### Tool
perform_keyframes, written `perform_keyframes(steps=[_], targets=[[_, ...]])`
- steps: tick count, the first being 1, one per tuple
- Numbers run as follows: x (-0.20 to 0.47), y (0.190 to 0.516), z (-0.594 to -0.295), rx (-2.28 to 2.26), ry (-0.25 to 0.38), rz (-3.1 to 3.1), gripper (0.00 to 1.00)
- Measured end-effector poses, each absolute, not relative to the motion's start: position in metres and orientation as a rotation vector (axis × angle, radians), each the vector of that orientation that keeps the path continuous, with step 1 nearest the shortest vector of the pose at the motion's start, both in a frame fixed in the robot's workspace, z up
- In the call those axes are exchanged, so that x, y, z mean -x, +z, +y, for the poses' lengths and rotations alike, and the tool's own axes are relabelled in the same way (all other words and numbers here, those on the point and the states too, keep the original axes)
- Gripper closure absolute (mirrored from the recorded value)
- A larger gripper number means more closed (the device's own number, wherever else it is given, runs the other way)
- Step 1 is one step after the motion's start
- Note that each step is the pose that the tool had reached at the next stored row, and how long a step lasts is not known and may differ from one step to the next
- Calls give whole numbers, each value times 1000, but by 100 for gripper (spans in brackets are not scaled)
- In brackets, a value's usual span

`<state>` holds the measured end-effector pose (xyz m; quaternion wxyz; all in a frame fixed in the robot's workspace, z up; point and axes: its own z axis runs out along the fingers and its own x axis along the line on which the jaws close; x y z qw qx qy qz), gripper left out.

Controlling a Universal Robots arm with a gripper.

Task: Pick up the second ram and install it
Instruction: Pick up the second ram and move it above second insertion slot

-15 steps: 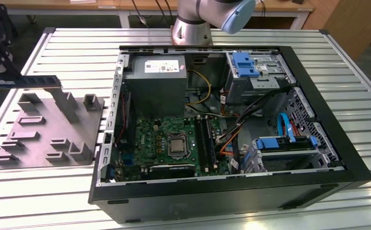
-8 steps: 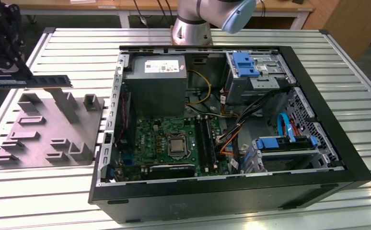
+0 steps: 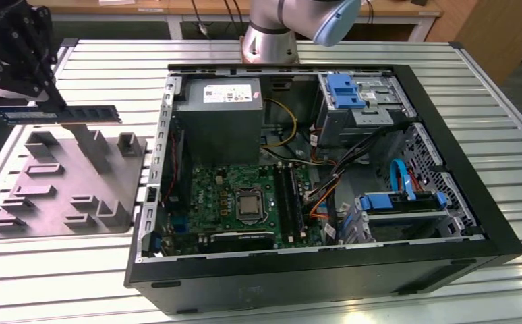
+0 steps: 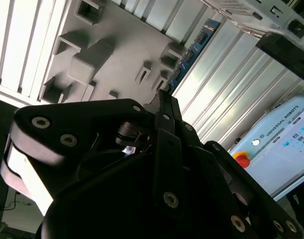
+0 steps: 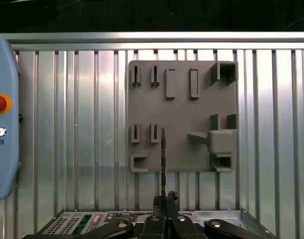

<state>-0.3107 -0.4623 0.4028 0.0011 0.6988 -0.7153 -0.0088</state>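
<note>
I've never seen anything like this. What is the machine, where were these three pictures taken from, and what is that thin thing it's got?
It is a single robot arm with a gripping hand. One picture comes from a camera off the arm that sees the whole slatted metal table; the other two come from cameras riding near the wrist, looking past the black hand. On the table lie an open computer case and, toward the exterior view's left, a grey holder plate with slots. The hand is shut on a ram stick, a thin blue-green memory board, holding it over that plate.
</note>
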Motion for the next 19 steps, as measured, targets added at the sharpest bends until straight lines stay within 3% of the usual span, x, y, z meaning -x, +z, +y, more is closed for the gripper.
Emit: perform_keyframes(steps=[19], targets=[[261, 403, -462, -2191, -33, -2243, 89]])
